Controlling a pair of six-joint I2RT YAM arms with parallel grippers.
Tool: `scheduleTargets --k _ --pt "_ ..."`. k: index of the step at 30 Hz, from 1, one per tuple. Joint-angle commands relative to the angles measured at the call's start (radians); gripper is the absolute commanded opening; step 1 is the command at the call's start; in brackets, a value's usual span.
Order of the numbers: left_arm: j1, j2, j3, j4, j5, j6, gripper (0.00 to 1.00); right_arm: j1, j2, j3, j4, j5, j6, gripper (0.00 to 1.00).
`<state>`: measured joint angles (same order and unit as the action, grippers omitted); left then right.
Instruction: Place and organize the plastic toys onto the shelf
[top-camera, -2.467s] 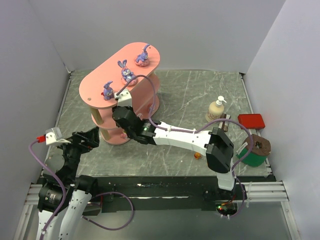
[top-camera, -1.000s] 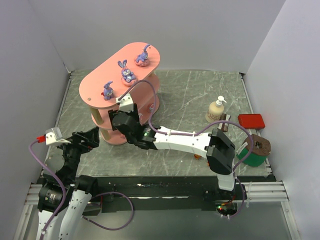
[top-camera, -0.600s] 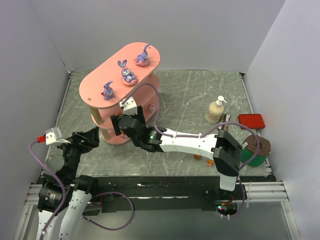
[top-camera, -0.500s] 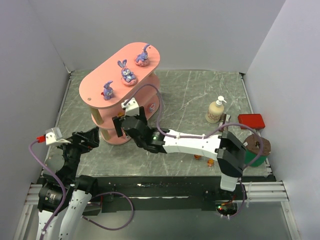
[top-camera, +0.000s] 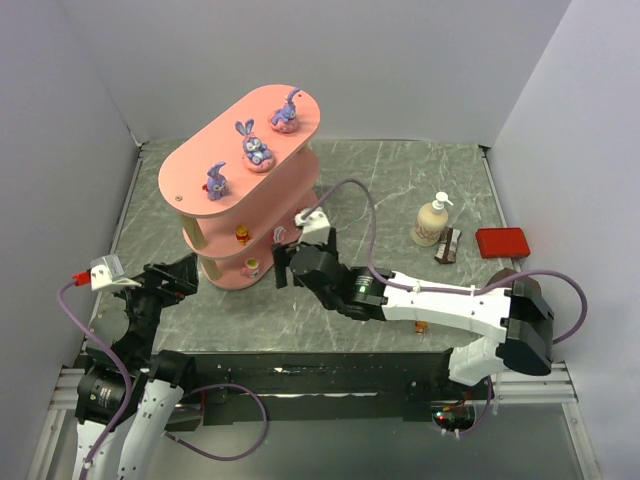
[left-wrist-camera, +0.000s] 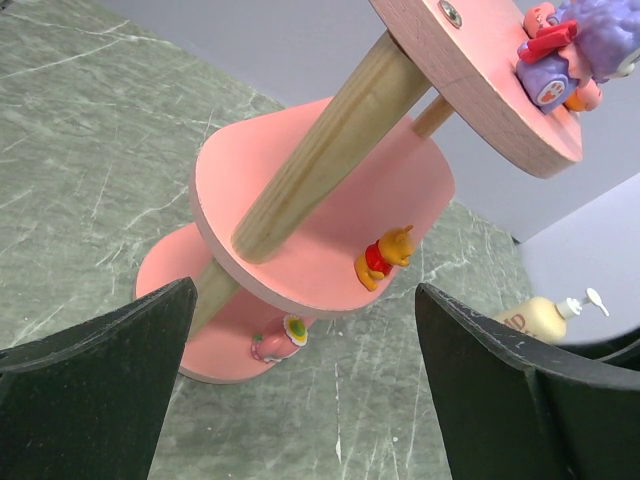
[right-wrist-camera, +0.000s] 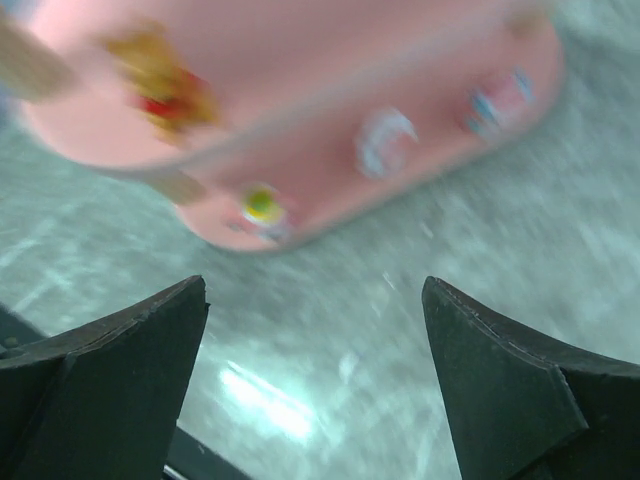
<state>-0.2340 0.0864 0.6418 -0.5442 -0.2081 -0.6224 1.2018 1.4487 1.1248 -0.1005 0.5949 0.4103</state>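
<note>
Looking at the shelf (top-camera: 200, 170) in the upper left of the overhead frame, I count three purple bunnies (top-camera: 256, 146) on its top board. An orange figurine (left-wrist-camera: 385, 257) stands on the middle board and a pink-and-white toy (left-wrist-camera: 281, 340) on the bottom one. The right claw (top-camera: 283, 266) sits just beside the lower boards, spread wide with nothing in it; its own view is blurred. The left claw (top-camera: 178, 274), at lower left, gapes wide and empty too. A small orange piece (top-camera: 421, 326) peeps out beside the right arm on the surface (top-camera: 400, 190), likely one more to shelve. These toys look light, hard and slick, and easily toppled. I'd pinch across the body low down, near the base, never by the ears.
</note>
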Motion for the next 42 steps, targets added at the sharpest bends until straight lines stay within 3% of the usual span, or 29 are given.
scheduleTargets --k 1,7,8,11,20,30,42 --pt "0.005 -0.019 0.022 0.013 -0.004 -0.008 0.96 -0.031 -0.051 -0.052 -0.453 0.190 0.401 0.95" --pt "0.005 -0.011 0.019 0.023 0.016 0.003 0.96 -0.088 -0.091 -0.247 -0.798 0.226 0.949 0.96" --pt "0.004 -0.008 0.019 0.023 0.022 0.001 0.96 -0.087 -0.093 -0.263 -0.888 0.224 1.020 0.96" --pt "0.005 -0.004 0.019 0.023 0.026 0.006 0.96 -0.087 -0.100 -0.315 -0.944 0.203 1.136 0.96" --pt "0.005 -0.005 0.019 0.023 0.022 0.004 0.96 -0.087 -0.204 -0.473 -0.814 0.143 1.076 0.94" --pt "0.005 0.003 0.019 0.023 0.024 0.006 0.96 -0.237 -0.402 -0.723 -0.386 0.023 0.816 0.79" --pt "0.005 0.004 0.019 0.023 0.022 0.004 0.96 -0.289 -0.252 -0.662 -0.315 0.009 0.766 0.64"
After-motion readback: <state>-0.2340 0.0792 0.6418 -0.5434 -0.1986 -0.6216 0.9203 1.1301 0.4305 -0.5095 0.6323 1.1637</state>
